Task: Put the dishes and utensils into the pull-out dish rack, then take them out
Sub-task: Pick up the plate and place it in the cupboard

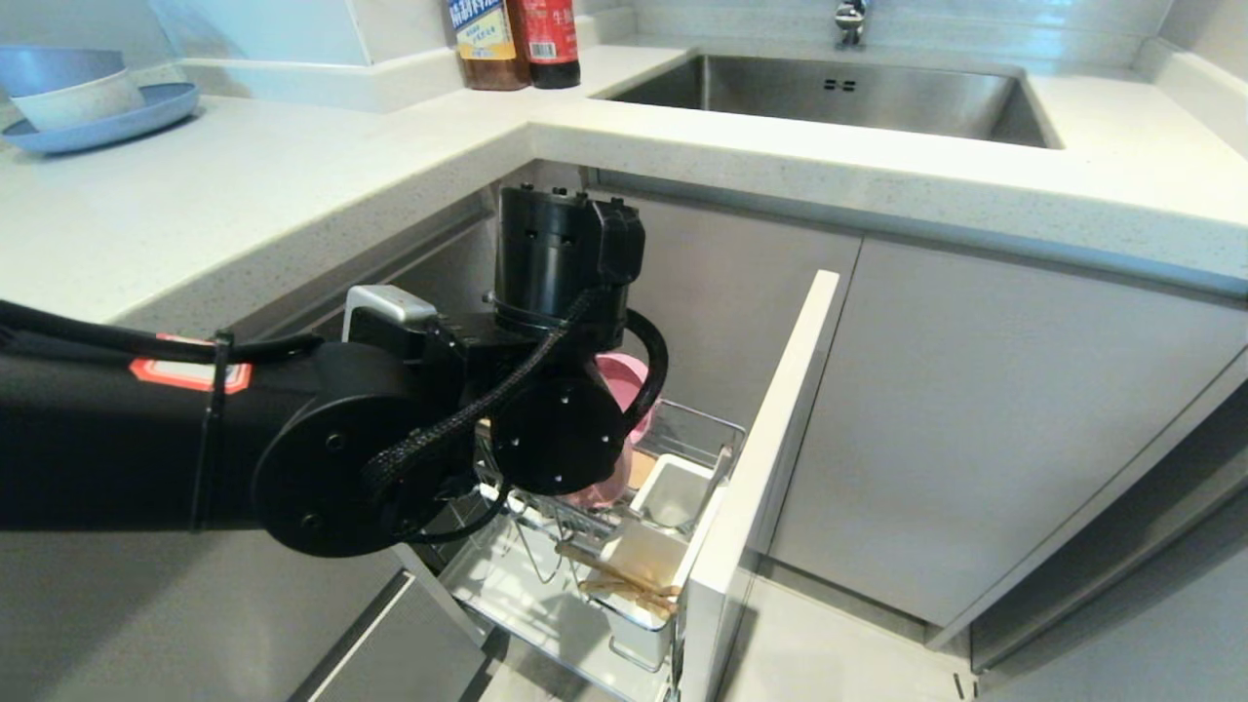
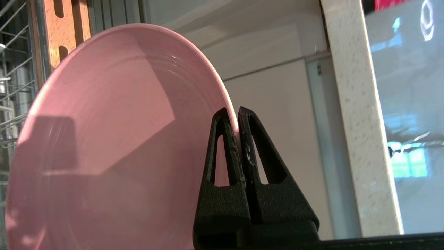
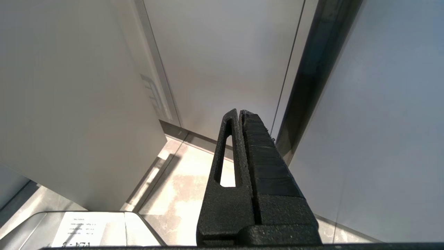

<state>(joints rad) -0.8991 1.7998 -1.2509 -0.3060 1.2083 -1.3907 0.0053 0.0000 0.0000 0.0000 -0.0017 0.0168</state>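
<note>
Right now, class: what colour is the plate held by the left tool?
Matte pink plate; left wrist view.

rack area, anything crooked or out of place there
Mostly orderly. The chopsticks lie slanted across a white utensil cup in the pull-out dish rack instead of standing in it. The pink plate is pinched at its rim by the left end effector, not slotted.
</note>
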